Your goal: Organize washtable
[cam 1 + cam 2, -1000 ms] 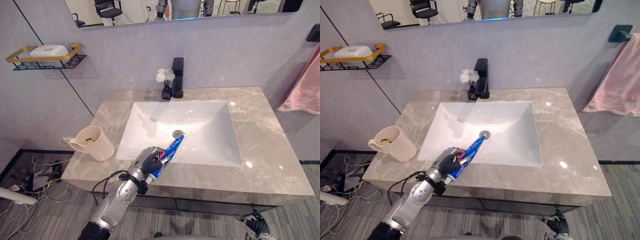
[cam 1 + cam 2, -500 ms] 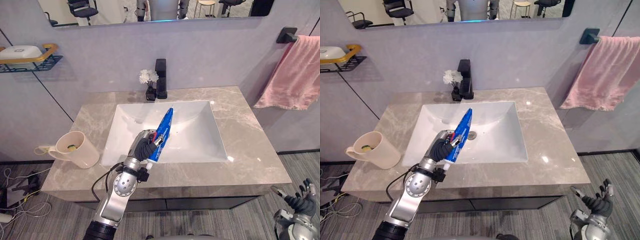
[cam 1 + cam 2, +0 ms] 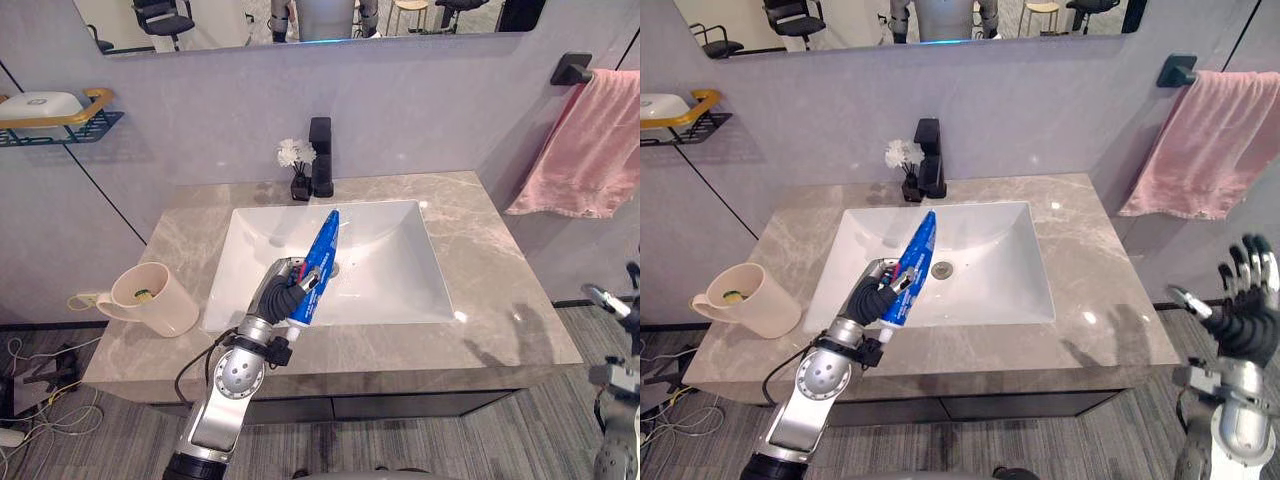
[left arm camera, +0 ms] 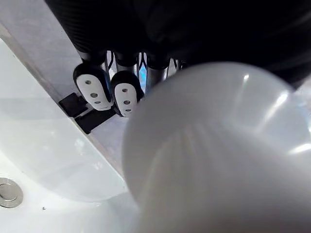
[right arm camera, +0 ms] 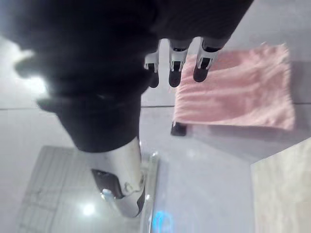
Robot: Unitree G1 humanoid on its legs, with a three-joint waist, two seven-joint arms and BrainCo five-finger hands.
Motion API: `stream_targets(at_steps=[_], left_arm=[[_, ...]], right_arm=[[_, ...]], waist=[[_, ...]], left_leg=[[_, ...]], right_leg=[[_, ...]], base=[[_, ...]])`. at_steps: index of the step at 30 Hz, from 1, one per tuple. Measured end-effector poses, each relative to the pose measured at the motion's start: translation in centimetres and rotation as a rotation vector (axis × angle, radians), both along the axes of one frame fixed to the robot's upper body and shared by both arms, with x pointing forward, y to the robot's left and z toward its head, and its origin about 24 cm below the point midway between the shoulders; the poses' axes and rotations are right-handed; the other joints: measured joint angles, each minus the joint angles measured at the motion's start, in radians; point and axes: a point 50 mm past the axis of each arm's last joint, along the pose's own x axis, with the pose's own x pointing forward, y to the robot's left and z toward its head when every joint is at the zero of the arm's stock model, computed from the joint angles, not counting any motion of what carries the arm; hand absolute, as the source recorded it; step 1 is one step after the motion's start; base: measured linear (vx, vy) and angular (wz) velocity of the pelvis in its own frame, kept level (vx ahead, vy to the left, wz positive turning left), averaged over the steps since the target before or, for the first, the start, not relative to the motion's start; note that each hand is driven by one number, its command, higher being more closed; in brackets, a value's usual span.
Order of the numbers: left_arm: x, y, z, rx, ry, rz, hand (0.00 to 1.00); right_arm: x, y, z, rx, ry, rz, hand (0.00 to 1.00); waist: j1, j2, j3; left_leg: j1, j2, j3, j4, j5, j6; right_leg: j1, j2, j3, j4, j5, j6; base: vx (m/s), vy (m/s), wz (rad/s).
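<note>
Over the sink's front-left part, left eye view: left hand (image 3: 283,300) has its fingers wrapped round the lower end of the blue toothpaste tube (image 3: 320,252). The tube is lifted clear of the white sink (image 3: 400,280) and tilts up and away toward the black faucet (image 3: 321,168). 1 beige cup (image 3: 152,298) stands on the stone countertop (image 3: 500,300) left of the sink, well apart from the hand, with something small and yellowish inside. A small vase of white flowers (image 3: 296,165) stands just beside the faucet. A wire shelf with a gold rail (image 3: 60,118) is on the left wall.

Right eye view: right hand (image 3: 1246,312) is raised off the countertop's right edge, fingers straight and spread, holding nothing. A pink towel (image 3: 1200,145) hangs on the wall above it.

Left wrist view: the tube's white cap (image 4: 218,155) sits right at the lens (very close). 2 fingertips (image 4: 92,87) curl in beside it. Past them are the sink floor and the drain (image 4: 8,190).

Right wrist view: fingers (image 5: 175,65) extended and apart, pointing at the towel and its dark hook (image 5: 178,128).
</note>
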Motion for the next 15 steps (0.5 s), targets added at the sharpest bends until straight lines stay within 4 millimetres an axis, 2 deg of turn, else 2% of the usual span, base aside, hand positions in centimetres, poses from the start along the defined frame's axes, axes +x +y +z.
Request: stream_targets(at_steps=[3,6,7,8,11,15], left_arm=[[0.0,-0.1,0.4,-0.015,-0.013,-0.014,1.00],[0.2,-0.9,0.7,-0.017,-0.026,-0.050,1.00],[0.3,-1.3,1.0,-0.016,-0.037,-0.071,1.00],[0.3,-1.9,1.3,-0.020,-0.053,-0.096,1.00],[0.3,-2.3,1.4,-0.021,-0.056,-0.114,1.00],[0.0,-3.4,1.3,-0.034,-0.058,-0.147,1.00]], right_arm=[[1.7,1.8,0.8,0.021,-0.051,0.131,0.00],[3.3,4.2,0.7,0.106,-0.076,0.293,0.00],[3.6,4.8,0.6,0.130,-0.076,0.334,0.00],[4.3,6.3,0.3,0.169,-0.069,0.421,0.00],[5.0,8.1,-0.1,0.210,-0.055,0.507,0.00],[5.9,11.5,-1.5,0.304,-0.001,0.641,0.00]], waist=[[0.001,0.001,-0.003],[0.017,0.007,-0.017],[0.026,0.008,-0.018],[0.031,0.009,-0.019],[0.034,0.008,-0.019],[0.053,0.009,-0.021]], left_leg=[[-0.003,-0.004,-0.020,0.004,0.001,0.001],[-0.012,-0.012,-0.042,0.007,0.003,0.004],[-0.015,-0.013,-0.046,0.007,0.006,0.006],[-0.021,-0.017,-0.059,0.006,0.010,0.008],[-0.023,-0.021,-0.070,0.006,0.014,0.010],[-0.022,-0.030,-0.079,0.001,0.022,0.016]], right_leg=[[0.010,-0.004,-0.020,-0.005,0.000,0.000],[0.013,-0.008,-0.039,-0.008,-0.001,0.001],[0.013,-0.008,-0.047,-0.008,-0.001,0.002],[0.013,-0.010,-0.060,-0.008,-0.001,0.002],[0.017,-0.018,-0.074,-0.008,-0.002,0.003],[0.021,-0.026,-0.085,-0.008,-0.003,0.004]], base=[[-0.02,-0.020,0.19],[-0.01,-0.015,0.21],[-0.01,-0.027,0.26],[-0.02,-0.024,0.25],[-0.01,0.005,0.17],[-0.03,0.000,0.09]])
